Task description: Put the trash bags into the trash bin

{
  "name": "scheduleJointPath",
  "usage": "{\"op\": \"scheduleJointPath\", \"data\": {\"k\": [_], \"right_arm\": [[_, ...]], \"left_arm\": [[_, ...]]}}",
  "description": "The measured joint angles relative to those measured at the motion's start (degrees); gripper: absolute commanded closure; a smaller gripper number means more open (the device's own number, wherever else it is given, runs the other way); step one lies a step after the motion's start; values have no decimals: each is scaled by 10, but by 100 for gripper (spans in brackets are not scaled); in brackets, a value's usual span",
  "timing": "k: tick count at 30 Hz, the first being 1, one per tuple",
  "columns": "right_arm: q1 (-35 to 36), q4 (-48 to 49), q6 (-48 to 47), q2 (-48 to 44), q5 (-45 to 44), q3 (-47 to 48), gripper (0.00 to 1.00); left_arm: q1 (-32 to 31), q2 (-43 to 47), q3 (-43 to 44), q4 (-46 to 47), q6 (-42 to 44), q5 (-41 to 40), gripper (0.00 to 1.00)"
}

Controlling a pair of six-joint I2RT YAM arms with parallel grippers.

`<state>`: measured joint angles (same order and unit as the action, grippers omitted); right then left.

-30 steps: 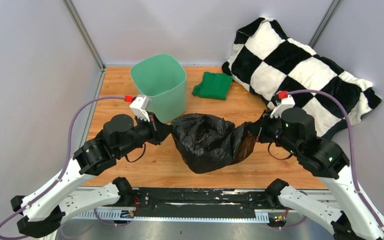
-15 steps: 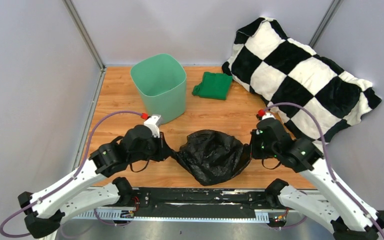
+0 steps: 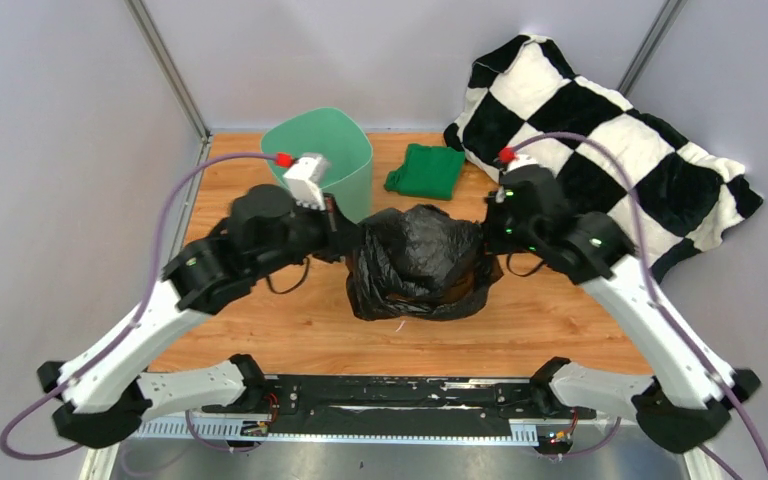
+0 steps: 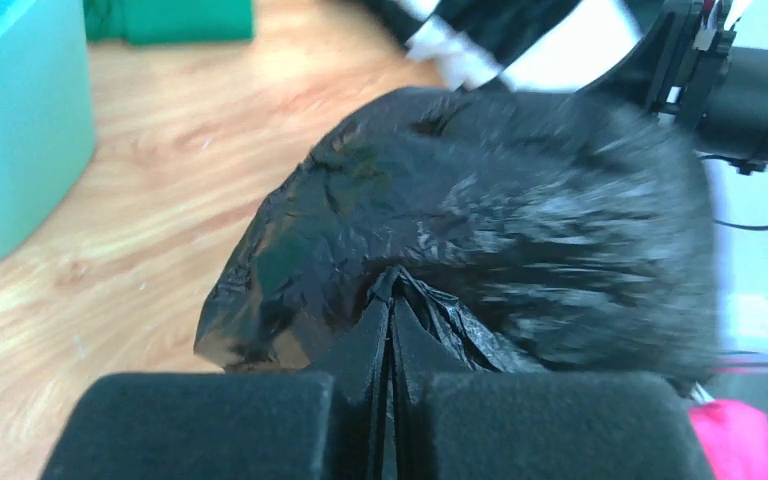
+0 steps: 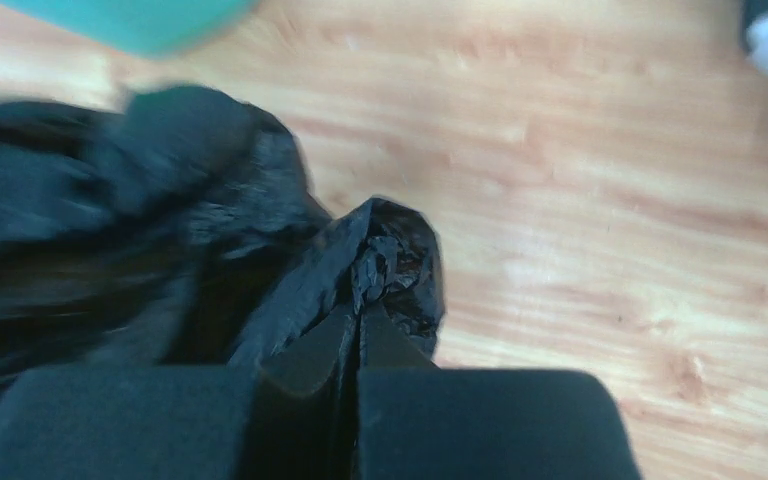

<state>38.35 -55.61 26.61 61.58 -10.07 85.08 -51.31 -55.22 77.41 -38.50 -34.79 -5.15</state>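
Observation:
The black trash bag point(image 3: 420, 262) hangs puffed up between my two grippers, over the wooden table's middle. My left gripper point(image 3: 353, 238) is shut on the bag's left edge; in the left wrist view its jaws point(image 4: 391, 290) pinch the crinkled plastic point(image 4: 520, 220). My right gripper point(image 3: 487, 238) is shut on the bag's right edge; in the right wrist view point(image 5: 362, 300) a bunched fold of the bag point(image 5: 385, 255) sits between the jaws. The mint-green trash bin point(image 3: 335, 150) stands upright just behind my left gripper, partly hidden by the arm; its wall also shows in the left wrist view point(image 4: 15, 130).
A folded dark green cloth point(image 3: 426, 170) lies behind the bag, right of the bin. A black-and-white checked pillow point(image 3: 600, 130) fills the back right corner. Grey walls close in the table point(image 3: 260, 340) on three sides.
Both arms have carried the bag away from the near edge toward the bin. The bag has bunched up taller and now hangs higher at its left end.

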Motion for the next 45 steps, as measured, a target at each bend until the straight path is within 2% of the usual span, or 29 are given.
{"op": "scheduleJointPath", "data": {"k": [5,9,14,20,21,23,27,30,34,37,42,45], "right_arm": [[-7,17,9,27,37,-184,100],[-7,-5,32,-61,63,-266,100],[-6,-32,46,-163,82,-220,100],[-5,-45,33,-141,99,-116,100],[-5,-45,29,-137,100,-114,96],[-5,-52,22,-137,102,-117,81],[-4,-62,11,-160,107,-157,35],[-4,-86,-7,-191,99,-153,22],[-4,-94,-36,-209,91,-79,15],[-4,-76,-59,-210,99,-38,14],[1,-27,-81,-174,148,-42,14],[36,4,-88,-142,160,-57,13]], "left_arm": [[10,-72,-96,-5,3,5,100],[9,-30,-188,-40,3,27,100],[0,88,-186,-48,10,75,100],[-3,110,-127,-34,21,109,100],[-3,106,-118,-35,20,107,100],[-3,97,-99,-36,20,97,100],[-3,78,-59,-36,20,85,100],[-3,64,-33,-34,26,86,100],[-3,42,-14,-32,32,89,100],[-3,23,-9,-27,32,92,100],[-3,-2,1,-21,31,95,100],[-3,-14,17,-13,30,98,100]]}}
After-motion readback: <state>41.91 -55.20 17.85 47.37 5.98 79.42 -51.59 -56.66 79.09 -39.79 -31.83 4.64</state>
